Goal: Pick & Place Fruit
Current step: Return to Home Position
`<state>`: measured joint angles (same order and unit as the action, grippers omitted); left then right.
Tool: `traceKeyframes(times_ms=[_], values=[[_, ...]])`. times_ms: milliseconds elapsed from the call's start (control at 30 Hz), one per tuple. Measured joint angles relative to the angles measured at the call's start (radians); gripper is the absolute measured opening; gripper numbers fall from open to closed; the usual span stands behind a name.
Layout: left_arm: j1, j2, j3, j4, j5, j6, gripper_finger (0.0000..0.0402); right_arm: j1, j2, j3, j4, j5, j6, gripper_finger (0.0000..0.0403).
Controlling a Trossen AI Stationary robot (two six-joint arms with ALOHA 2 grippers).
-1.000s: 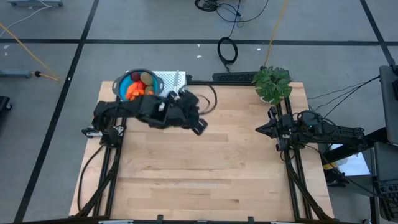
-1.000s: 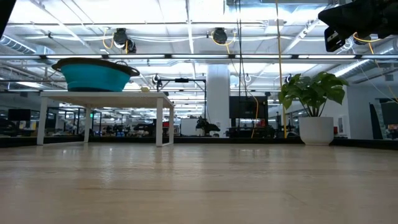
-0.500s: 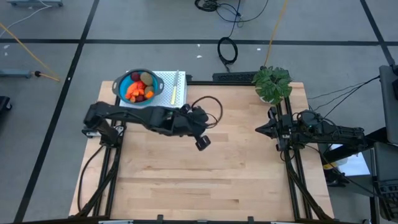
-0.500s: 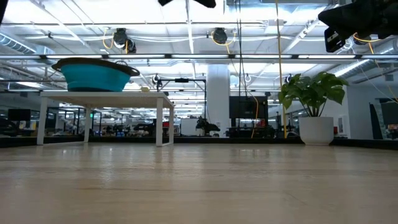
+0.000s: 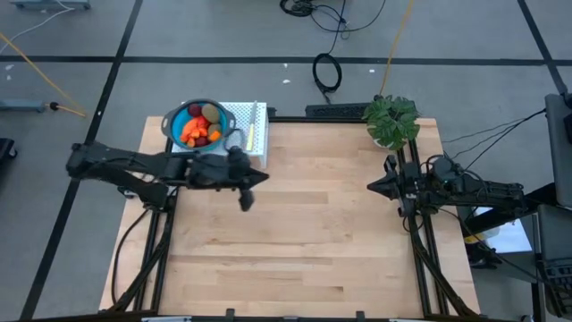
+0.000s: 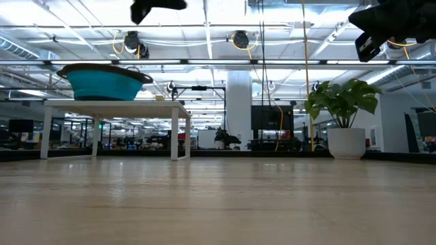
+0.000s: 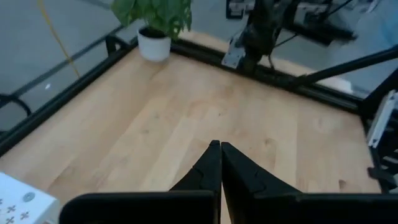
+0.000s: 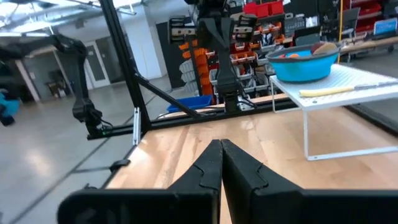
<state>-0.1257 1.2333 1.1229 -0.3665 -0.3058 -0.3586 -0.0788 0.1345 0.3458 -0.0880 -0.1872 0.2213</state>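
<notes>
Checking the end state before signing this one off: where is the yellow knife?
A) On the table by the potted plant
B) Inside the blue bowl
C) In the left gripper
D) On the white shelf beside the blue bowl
D: the high view shows the yellow knife lying on the white shelf beside the blue bowl, while the left gripper is shut and holds nothing.
</notes>
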Motion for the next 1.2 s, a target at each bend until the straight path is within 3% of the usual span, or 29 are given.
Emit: traceKeyframes(times_ms=[433,700,867,1067,1200], values=[[-0.081,-0.450,-0.587,0.455,-0.009,0.074,0.0003,0.000,0.000,0.000,0.002,0.002,0.054,0.0000],[-0.139,-0.537,-0.886,0.893,-0.046,0.145,0.0003,0.000,0.017,-0.034,0.069,0.003,0.056,0.0000],[-0.166,-0.532,-1.003,1.034,-0.117,0.140,0.0001,0.000,0.034,-0.182,0.303,-0.002,0.129,0.0000],[-0.158,-0.564,-1.080,1.091,-0.135,0.191,0.0004,-0.001,0.011,-0.231,0.327,-0.078,0.162,0.0000],[-0.109,-0.650,-1.109,1.048,-0.070,0.190,0.0004,-0.001,-0.028,-0.229,0.323,-0.104,0.137,0.0000]])
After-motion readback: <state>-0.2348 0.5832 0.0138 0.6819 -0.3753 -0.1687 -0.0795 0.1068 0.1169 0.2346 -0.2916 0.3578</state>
